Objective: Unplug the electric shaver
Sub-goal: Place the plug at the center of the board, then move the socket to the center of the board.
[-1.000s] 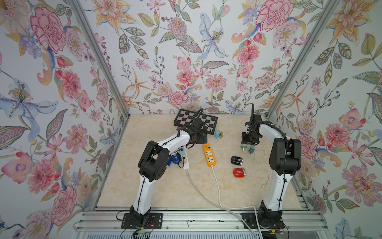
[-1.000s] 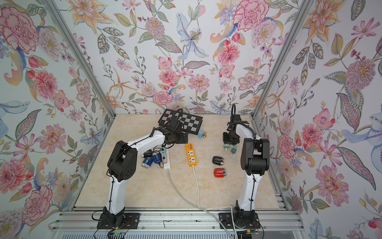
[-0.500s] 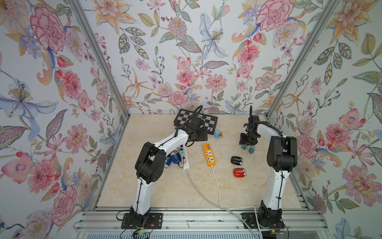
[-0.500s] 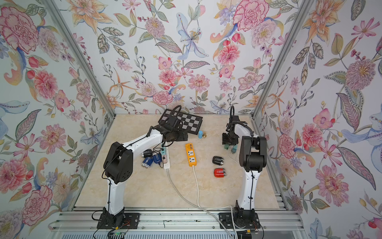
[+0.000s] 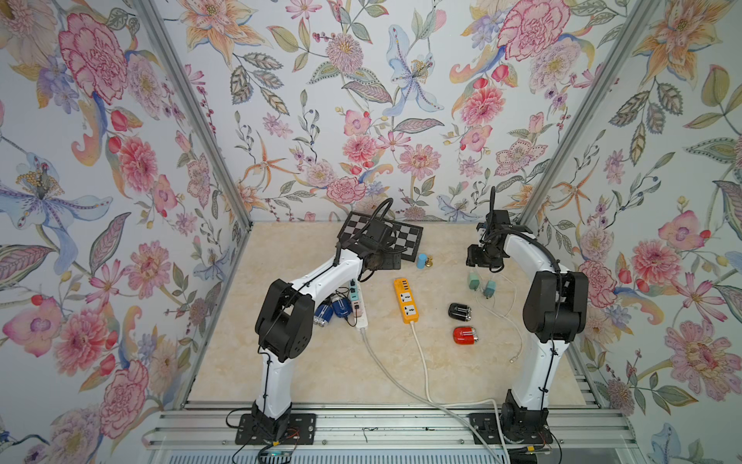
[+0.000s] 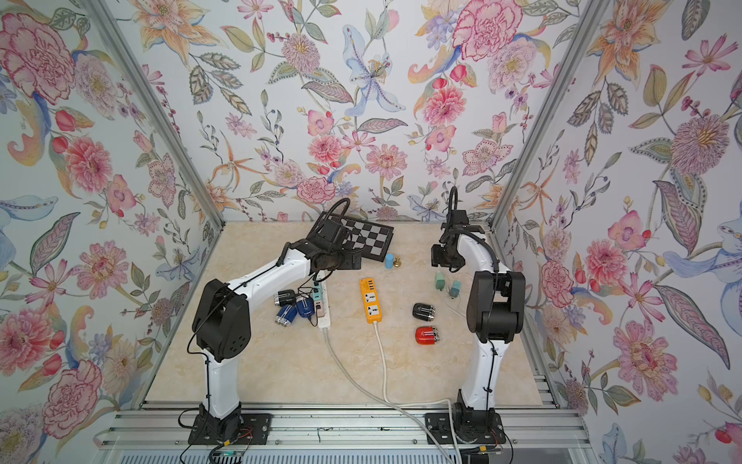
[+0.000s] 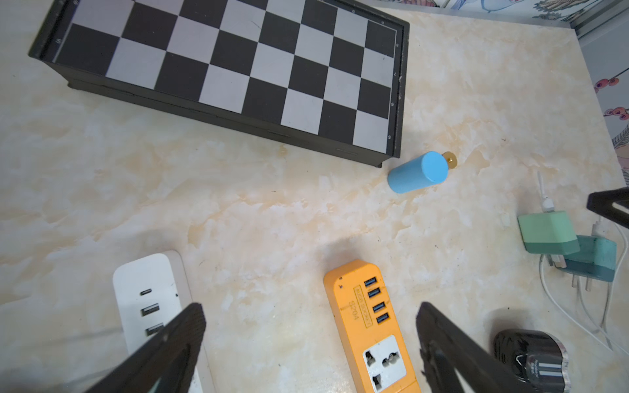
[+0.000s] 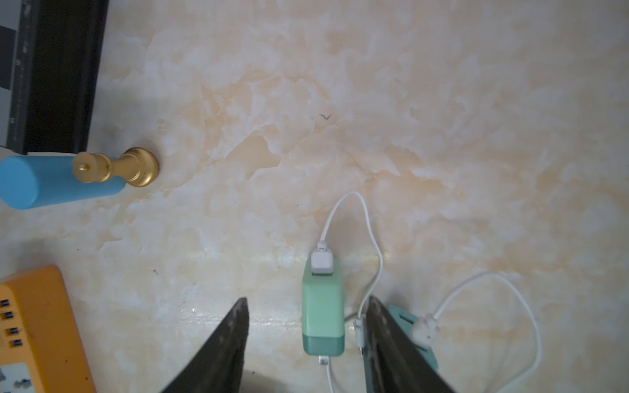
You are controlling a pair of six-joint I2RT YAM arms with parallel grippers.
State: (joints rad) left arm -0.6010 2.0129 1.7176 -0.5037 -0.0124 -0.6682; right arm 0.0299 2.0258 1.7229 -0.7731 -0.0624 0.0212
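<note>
While the left arm (image 5: pixel 317 277) stretches low and forward with the left gripper (image 7: pixel 308 308) spread wide and empty above the table (image 5: pixel 321 373) between the white power strip (image 7: pixel 149 282) and the orange power strip (image 7: pixel 360 306), the right arm (image 5: pixel 530 257) arches over, wrist bent down. The right gripper (image 8: pixel 307 300) is partly open, gripping nothing, jaws either side of the pale green adapter (image 8: pixel 321 306). The black shaver (image 5: pixel 459 311) and red shaver (image 5: pixel 465 335) lie flat between the orange power strip and the right arm, long axes crosswise, silver heads toward that arm; two blue shavers (image 5: pixel 340 308) lie just beside the white power strip.
</note>
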